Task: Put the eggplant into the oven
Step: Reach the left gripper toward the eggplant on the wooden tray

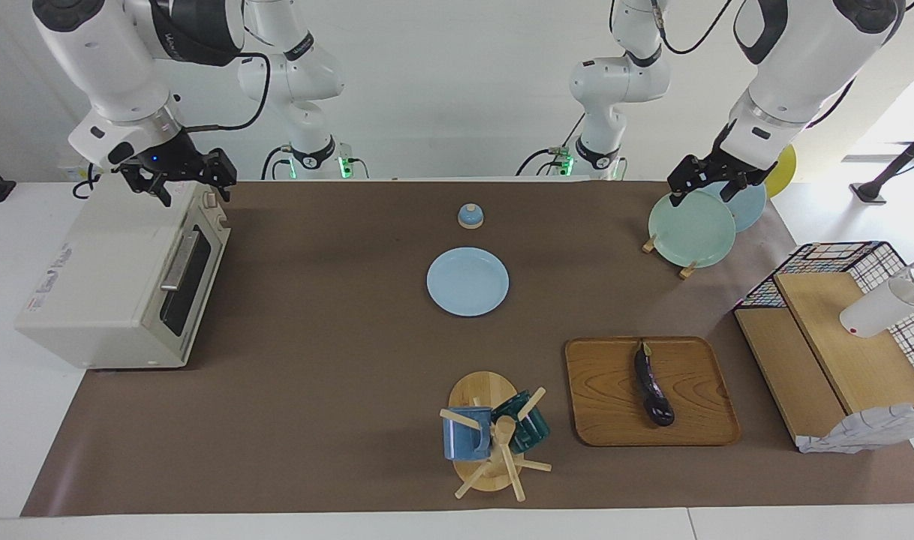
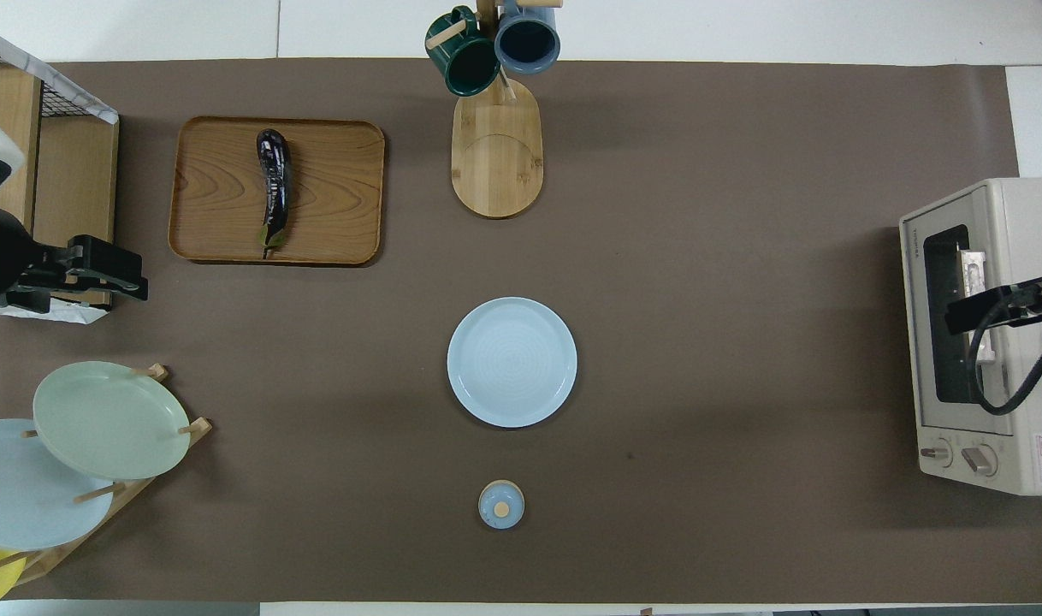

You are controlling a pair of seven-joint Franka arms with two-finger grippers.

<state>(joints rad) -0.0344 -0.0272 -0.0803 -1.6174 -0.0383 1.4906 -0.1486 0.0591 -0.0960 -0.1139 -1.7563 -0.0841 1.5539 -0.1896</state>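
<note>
Starting with the biggest item, the cream-white oven (image 1: pixel 119 281) sits at the right arm's end of the table (image 1: pixel 314 390), its dark glass door shut, so you must get that open before anything goes inside. The right tool (image 1: pixel 178 174) hangs over the oven's top edge above the door, its fingers spread apart and holding nothing; bring it squarely onto the metal bar handle (image 1: pixel 176 260) and pull in a smooth arc, since the door looks hinged along its lower edge. Toward the left arm's end lies the wooden tray (image 1: pixel 652 390), and on it the eggplant (image 1: pixel 653 385), glossy and slightly curved, its stem end pointing toward the robots. The left tool (image 1: pixel 708 182) hovers between the plate rack and the tray, fingers parted and empty. When you send it, close across the eggplant's thicker middle, because the slick skin may slip. Mind the mug stand (image 1: pixel 487 435) beside the tray on the carry across.
</note>
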